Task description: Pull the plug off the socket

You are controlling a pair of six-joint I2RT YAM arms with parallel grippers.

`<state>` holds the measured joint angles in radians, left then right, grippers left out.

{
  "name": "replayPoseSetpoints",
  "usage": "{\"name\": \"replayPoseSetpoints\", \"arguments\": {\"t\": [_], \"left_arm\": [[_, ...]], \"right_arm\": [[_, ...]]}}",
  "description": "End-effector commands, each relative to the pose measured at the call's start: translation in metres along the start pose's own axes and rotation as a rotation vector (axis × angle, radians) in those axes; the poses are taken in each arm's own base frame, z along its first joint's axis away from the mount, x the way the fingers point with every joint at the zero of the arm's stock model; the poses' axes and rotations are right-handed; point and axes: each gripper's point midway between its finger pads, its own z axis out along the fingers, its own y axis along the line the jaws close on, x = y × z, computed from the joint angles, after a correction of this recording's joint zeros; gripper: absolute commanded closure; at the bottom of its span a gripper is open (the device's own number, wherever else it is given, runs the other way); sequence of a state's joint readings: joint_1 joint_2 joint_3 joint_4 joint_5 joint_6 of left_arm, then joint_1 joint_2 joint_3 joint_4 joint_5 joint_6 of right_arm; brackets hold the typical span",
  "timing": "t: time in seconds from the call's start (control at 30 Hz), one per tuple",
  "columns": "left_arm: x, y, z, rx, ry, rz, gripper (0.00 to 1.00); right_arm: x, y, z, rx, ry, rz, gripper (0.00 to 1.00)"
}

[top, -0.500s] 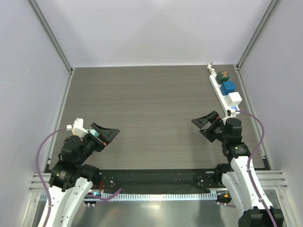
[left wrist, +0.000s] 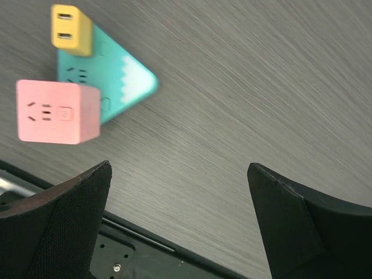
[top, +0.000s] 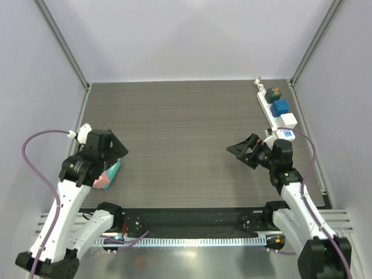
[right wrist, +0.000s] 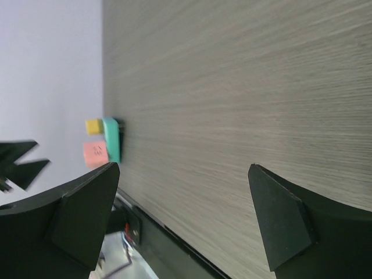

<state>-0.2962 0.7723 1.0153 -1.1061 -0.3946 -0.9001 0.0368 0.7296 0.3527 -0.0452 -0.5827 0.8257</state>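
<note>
You can see a teal triangle block (left wrist: 125, 78) lying on the grey wood table (top: 186, 128), over by its left side. A pink cube (left wrist: 55, 111) and a yellow cube (left wrist: 71, 29) sit on it, one at each corner.

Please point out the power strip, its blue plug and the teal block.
power strip (top: 285, 134): top view, blue-label end
blue plug (top: 279, 107): top view, top face
teal block (left wrist: 110, 64): left wrist view, upper face

Top view looks down on the whole table (top: 174, 128); both wrist views, low over it, share the teal block (left wrist: 110, 67).
</note>
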Motion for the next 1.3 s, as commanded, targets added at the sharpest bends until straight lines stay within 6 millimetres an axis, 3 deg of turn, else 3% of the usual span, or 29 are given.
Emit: {"name": "replayPoseSetpoints", "arguments": {"t": [0.0,0.03,0.13,0.3,0.33,0.4,0.43,0.5,0.57,0.63,0.67,0.73,0.77,0.8,0.93,1.1,1.27], "left_arm": [[-0.028,0.018,0.006,-0.157,-0.062,-0.005,0.0],[-0.026,0.017,0.017,-0.2,-0.017,-0.011,0.0],[-0.029,0.042,0.034,-0.369,0.038,-0.036,0.0],[-0.012,0.092,0.04,-0.544,0.134,-0.178,0.0],[-0.002,0.101,0.042,-0.562,0.156,-0.193,0.0],[-0.005,0.109,0.044,-0.554,0.127,-0.255,0.01],[0.0,0.114,0.048,-0.557,0.127,-0.261,0.0],[-0.001,0.118,0.051,-0.539,0.105,-0.287,0.0],[0.002,0.12,0.058,-0.53,0.101,-0.317,0.0],[0.005,0.115,0.069,-0.492,0.107,-0.34,0.0],[0.005,0.115,0.073,-0.488,0.107,-0.342,0.0],[0.006,0.116,0.08,-0.492,0.11,-0.322,0.0],[0.002,0.117,0.084,-0.492,0.092,-0.317,0.0],[0.002,0.122,0.086,-0.52,0.092,-0.299,0.0],[0.003,0.13,0.094,-0.558,0.099,-0.272,0.0],[0.012,0.13,0.108,-0.553,0.126,-0.263,0.03],[0.02,0.126,0.118,-0.522,0.155,-0.271,0.14]], "right_arm": [[-0.001,0.015,0.007,0.0,0.085,-0.153,0.02],[0.003,0.023,0.008,-0.005,0.118,-0.19,0.01],[0.009,0.037,0.013,-0.037,0.158,-0.24,0.01],[0.038,0.077,0.023,-0.197,0.233,-0.328,0.01],[0.045,0.077,0.028,-0.206,0.263,-0.321,0.01],[0.053,0.091,0.035,-0.262,0.282,-0.341,0.01],[0.06,0.087,0.043,-0.253,0.31,-0.335,0.01],[0.068,0.099,0.051,-0.296,0.332,-0.354,0.02],[0.082,0.096,0.065,-0.29,0.385,-0.349,0.01],[0.092,0.11,0.075,-0.329,0.411,-0.365,0.01],[0.1,0.103,0.085,-0.308,0.439,-0.355,0.01],[0.11,0.118,0.095,-0.346,0.458,-0.364,0.01],[0.12,0.111,0.105,-0.328,0.491,-0.355,0.01],[0.122,0.121,0.111,-0.356,0.492,-0.366,0.01],[0.144,0.126,0.133,-0.382,0.559,-0.342,0.01],[0.152,0.131,0.155,-0.407,0.59,-0.288,0.01],[0.152,0.129,0.16,-0.394,0.59,-0.285,0.0]]}}
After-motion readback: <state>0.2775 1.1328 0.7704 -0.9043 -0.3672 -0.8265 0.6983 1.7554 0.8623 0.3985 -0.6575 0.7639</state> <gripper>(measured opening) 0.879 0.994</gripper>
